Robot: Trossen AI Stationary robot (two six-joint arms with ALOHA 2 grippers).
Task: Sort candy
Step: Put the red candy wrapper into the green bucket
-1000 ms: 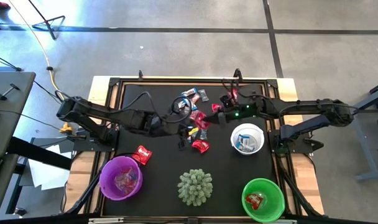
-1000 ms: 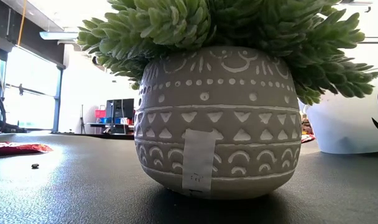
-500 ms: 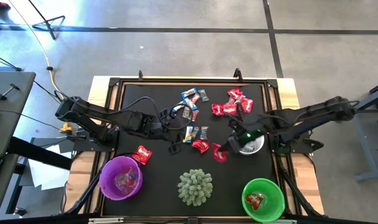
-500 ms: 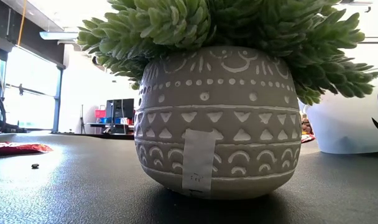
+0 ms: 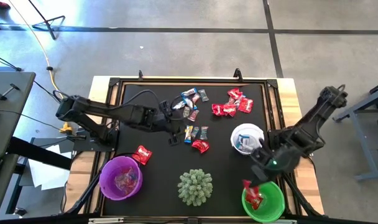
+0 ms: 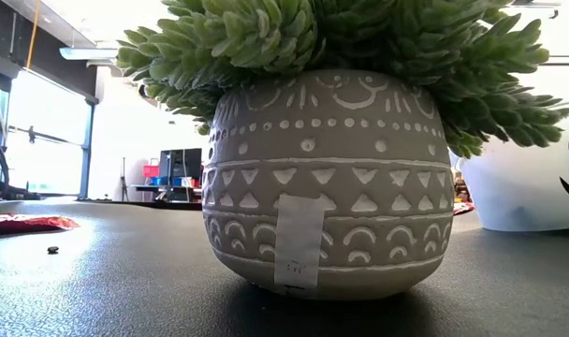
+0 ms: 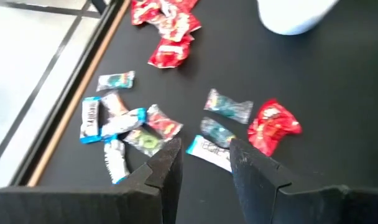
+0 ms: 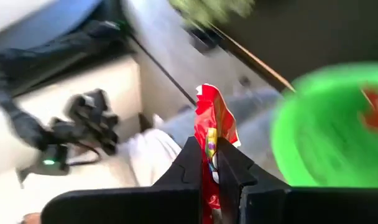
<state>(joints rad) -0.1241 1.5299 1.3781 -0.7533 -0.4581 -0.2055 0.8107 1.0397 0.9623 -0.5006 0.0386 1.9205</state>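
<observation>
Gripping a red candy, right tool nears green bowl; left tool gapes, wrist-seen

right wrist view. the right gripper was clamped on a red candy, the wrapper standing up between the two dark fingers and rising above their tips, with a patch of yellow print showing near the pinch. the green bowl lay just beside the held candy, blurred, with a red piece inside near its far edge. beyond the bowl a pale-green plant showed blurred, and a dark stand stood on the pale floor.
</observation>
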